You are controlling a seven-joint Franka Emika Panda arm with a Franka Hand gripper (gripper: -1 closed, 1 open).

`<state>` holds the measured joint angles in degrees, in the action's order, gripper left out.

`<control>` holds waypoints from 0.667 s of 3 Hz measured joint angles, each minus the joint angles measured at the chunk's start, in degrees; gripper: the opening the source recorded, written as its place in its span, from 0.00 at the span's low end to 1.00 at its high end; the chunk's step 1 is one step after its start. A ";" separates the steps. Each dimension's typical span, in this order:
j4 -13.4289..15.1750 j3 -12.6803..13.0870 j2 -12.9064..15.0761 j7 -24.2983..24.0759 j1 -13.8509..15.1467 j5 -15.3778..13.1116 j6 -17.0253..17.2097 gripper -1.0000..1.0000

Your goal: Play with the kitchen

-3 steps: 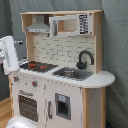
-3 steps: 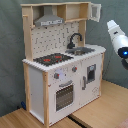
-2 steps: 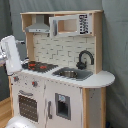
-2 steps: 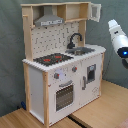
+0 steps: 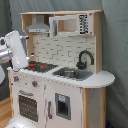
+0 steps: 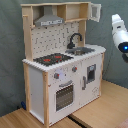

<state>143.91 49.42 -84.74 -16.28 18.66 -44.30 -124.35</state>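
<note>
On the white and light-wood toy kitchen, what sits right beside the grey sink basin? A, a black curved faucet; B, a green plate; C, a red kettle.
A: the black curved faucet rises at the grey sink basin on the toy kitchen, seen in both exterior views.

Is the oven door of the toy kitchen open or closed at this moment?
Closed. In both exterior views the oven door sits flush with the front of the kitchen, no gap at its edges, and its handle lies flat above the window.

The kitchen [image 6: 62, 70] stands on a wooden surface [image 6: 102, 107].
</note>
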 joint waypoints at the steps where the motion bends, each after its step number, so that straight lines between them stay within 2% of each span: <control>1: 0.00 -2.81 0.59 -3.51 2.05 -0.98 -4.57 1.00; 2: -0.01 -4.78 0.99 -6.79 4.81 -1.01 -9.74 1.00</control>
<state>143.91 44.64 -83.76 -23.07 23.46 -45.31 -134.09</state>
